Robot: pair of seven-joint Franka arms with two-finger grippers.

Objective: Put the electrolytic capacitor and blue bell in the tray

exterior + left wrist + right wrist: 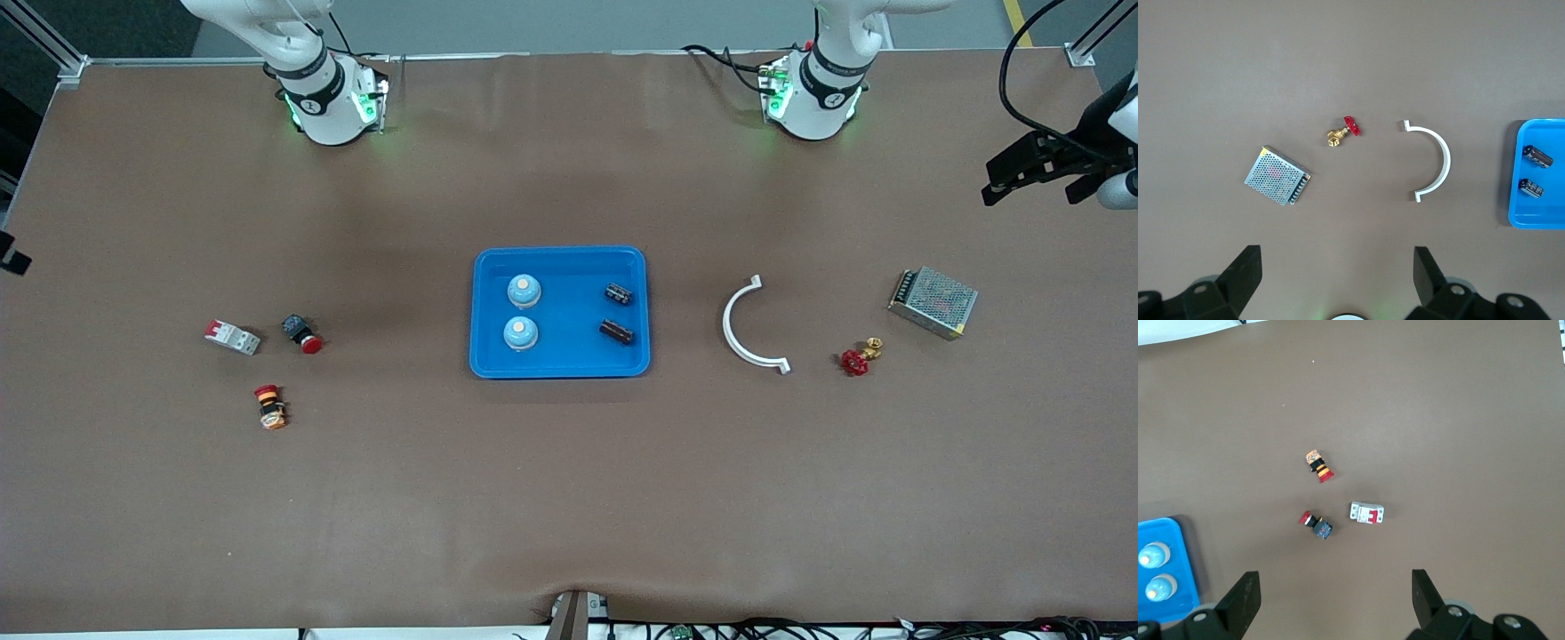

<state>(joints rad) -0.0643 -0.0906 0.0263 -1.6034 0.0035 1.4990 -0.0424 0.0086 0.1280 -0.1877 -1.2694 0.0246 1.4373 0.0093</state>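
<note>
Front view: the tray (pixel 559 366) already holds two bells (pixel 524 290) and two capacitors (pixel 619 293), so the placing looks finished; nothing more seems needed beyond getting both arms parked.

Left wrist view: the left gripper (pixel 1337 280) hangs released and empty, high above a metal box (pixel 1277 176), a valve (pixel 1343 131) and a white bracket (pixel 1431 163).

Right wrist view: the right gripper (pixel 1335 599) is likewise spread and empty above three switches (pixel 1367 513).

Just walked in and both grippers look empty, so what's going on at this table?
Nothing is being handled right now. The blue tray already holds two blue bells and two electrolytic capacitors. The left gripper hangs open over the table's left-arm end, above the metal power supply; the right gripper hangs open over the right-arm end, above the small breaker. The left arm waits while the right one moves, both holding nothing.
</note>
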